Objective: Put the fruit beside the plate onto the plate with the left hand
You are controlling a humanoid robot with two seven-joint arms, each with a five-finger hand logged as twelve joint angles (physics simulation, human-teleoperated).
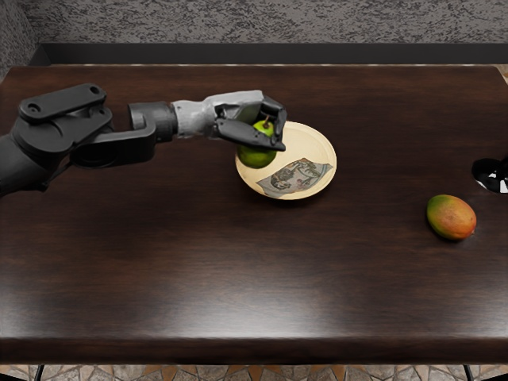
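setting: simulated indoor room | dark wood table | grey wall | tiled floor

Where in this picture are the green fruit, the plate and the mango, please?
green fruit [255, 156]: head view, on its lower green side.
plate [313, 147]: head view, on the bare inner surface near the right rim.
mango [451, 217]: head view, on the middle of its skin.

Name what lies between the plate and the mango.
Nothing: in the head view, only bare table separates the plate and the mango.
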